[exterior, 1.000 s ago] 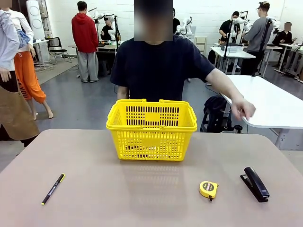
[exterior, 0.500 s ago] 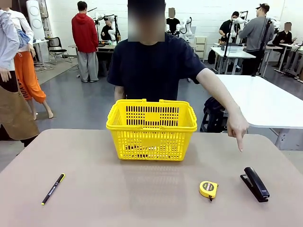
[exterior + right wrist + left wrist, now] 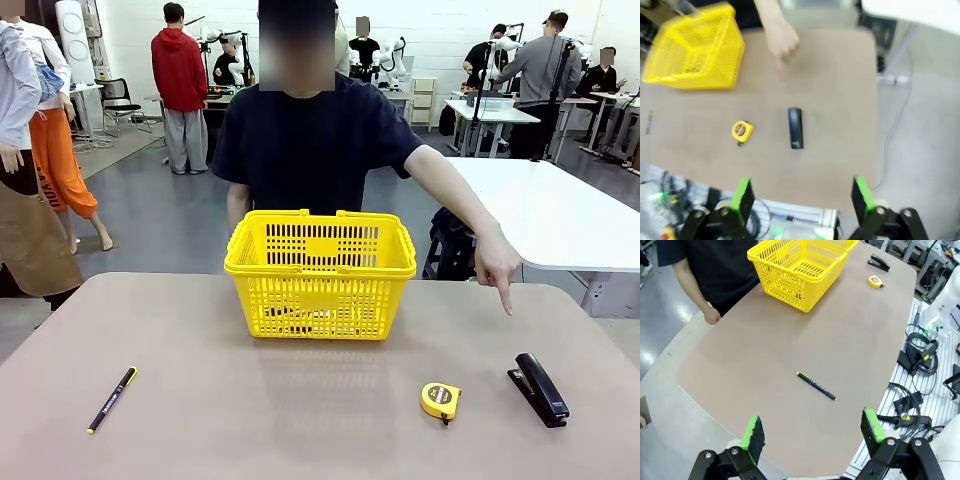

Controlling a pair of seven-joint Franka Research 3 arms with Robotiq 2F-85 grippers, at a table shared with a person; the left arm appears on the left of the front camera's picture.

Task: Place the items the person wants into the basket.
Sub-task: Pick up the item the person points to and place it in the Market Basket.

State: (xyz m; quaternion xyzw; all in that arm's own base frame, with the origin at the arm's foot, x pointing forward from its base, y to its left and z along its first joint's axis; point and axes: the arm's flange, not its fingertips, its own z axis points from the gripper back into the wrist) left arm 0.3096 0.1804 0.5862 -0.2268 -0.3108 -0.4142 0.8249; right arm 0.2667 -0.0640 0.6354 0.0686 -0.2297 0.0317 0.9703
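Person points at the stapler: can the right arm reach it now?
Probably yes: the right end effector hangs open above the stapler, nothing lies on it, and the person's hand is apart.

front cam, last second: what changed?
The person's hand came down from mid-air and now points its index finger down toward the stapler. Nothing was taken hold of or let go. The basket, pen, tape measure and stapler stayed put.

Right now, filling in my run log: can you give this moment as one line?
person's hand points toward stapler | stapler outside basket | left gripper open | right gripper open
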